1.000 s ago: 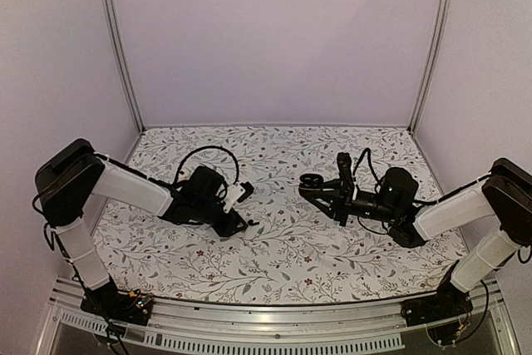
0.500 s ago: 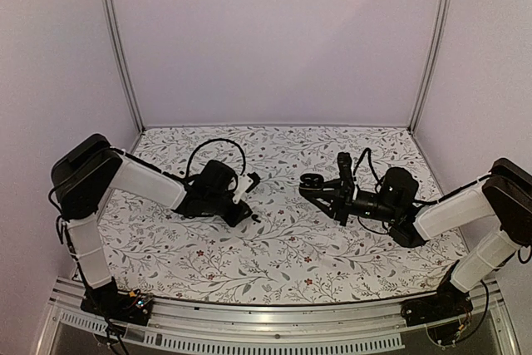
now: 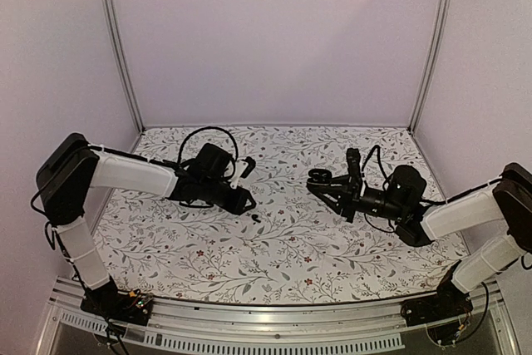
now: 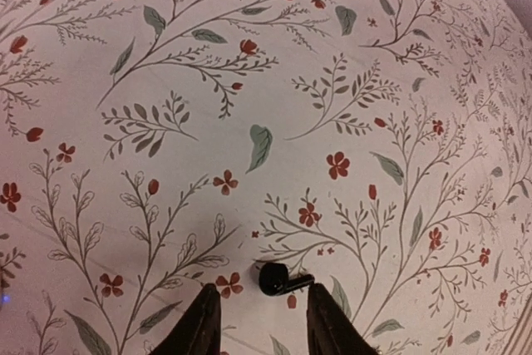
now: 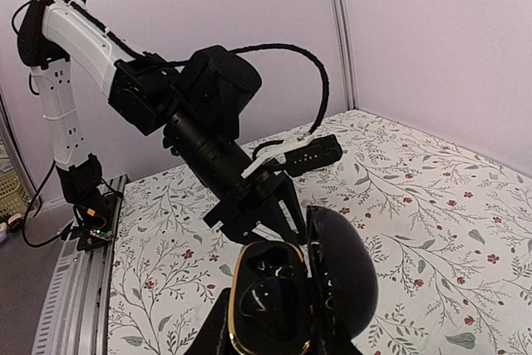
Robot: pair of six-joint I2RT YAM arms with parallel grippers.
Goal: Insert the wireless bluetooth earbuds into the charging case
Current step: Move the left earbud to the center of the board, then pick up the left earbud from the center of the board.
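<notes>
A single black earbud (image 4: 283, 278) lies on the floral tabletop, its stem pointing right. My left gripper (image 4: 262, 309) hovers just behind it, open, nothing between its fingers (image 4: 204, 326); the stem tip almost meets the right finger. From above, the earbud (image 3: 255, 218) is a dark speck just past the left gripper (image 3: 246, 202). My right gripper (image 3: 331, 190) is shut on the charging case (image 5: 274, 297), held above the table with its gold-rimmed wells facing the camera and its lid (image 5: 345, 272) swung open to the right. What sits in the wells I cannot tell.
The left arm (image 5: 208, 114) fills the middle of the right wrist view, its gripper just behind the case. White walls and metal corner posts (image 3: 116, 47) enclose the floral table (image 3: 274, 263). An aluminium rail (image 3: 266, 326) runs along the near edge.
The left gripper narrowed, then rose and moved toward the back; the earbud now lies uncovered on the table in front of it. The right arm shifted slightly right with the case.
</notes>
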